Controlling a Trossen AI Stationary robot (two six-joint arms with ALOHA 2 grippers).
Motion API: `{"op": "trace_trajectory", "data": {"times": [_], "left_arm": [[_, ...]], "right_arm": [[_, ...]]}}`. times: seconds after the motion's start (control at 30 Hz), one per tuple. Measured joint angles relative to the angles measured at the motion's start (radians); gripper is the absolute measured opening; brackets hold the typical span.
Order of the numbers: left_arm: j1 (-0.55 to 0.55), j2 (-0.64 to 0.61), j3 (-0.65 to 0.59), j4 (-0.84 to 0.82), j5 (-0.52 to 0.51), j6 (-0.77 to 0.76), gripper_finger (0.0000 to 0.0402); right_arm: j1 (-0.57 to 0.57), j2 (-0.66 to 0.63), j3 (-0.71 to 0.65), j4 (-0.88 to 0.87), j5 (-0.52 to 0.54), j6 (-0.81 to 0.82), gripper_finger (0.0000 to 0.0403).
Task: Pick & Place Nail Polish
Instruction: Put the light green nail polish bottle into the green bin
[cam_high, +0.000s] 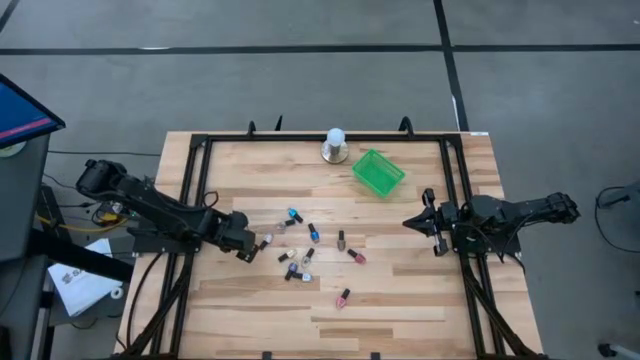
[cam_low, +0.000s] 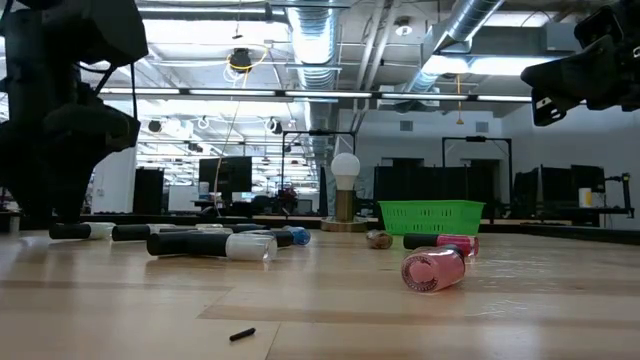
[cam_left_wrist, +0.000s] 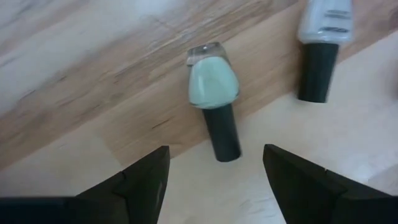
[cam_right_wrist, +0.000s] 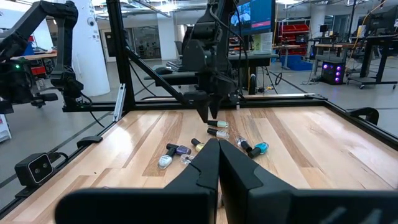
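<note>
While its two dark fingers stand apart, the left gripper (cam_left_wrist: 214, 177) hovers low over a pale green nail polish bottle (cam_left_wrist: 214, 87) lying on its side on the wooden table (cam_high: 420, 290), gripping nothing. A white bottle (cam_left_wrist: 323, 25) lies just beside it. More nail polish bottles (cam_high: 312, 250) lie scattered across the table's middle. The right gripper (cam_high: 422, 222), fingers pressed together, waits at the right edge, near a green basket (cam_high: 378, 172).

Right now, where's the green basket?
In the high view the green basket sits at the table's far edge, right of centre, just right of the white-domed object and apart from the nail polish bottles scattered mid-table.
</note>
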Motion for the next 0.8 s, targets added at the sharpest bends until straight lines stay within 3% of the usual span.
{"op": "trace_trajectory", "data": {"times": [0.3, 0.43, 0.8], "left_arm": [[0.011, 0.138, 0.012, 0.023, -0.006, 0.014, 0.0252], [0.011, 0.143, 0.011, 0.023, -0.009, 0.014, 0.0239], [0.014, 0.124, 0.003, 0.022, -0.010, 0.014, 0.0073]], "right_arm": [[0.000, 0.000, 0.000, 0.000, 0.000, 0.000, 0.0000], [0.000, 0.000, 0.000, 0.000, 0.000, 0.000, 0.0000], [0.000, 0.000, 0.000, 0.000, 0.000, 0.000, 0.0000]]}}
